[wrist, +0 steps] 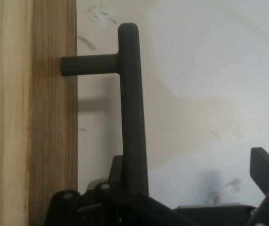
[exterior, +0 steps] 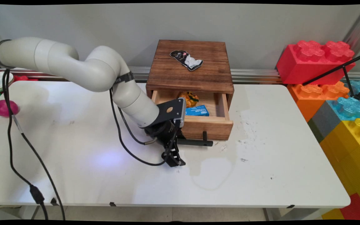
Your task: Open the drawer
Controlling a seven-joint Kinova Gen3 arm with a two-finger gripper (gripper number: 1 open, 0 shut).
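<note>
We saw the gripper [exterior: 174,157] with fingers spread wide beside the open drawer's [exterior: 209,126] black handle [wrist: 132,113], gripping nothing, near the table's [exterior: 261,175] middle.

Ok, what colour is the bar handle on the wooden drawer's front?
Matte black bar handle, clearest in the hand view.
</note>
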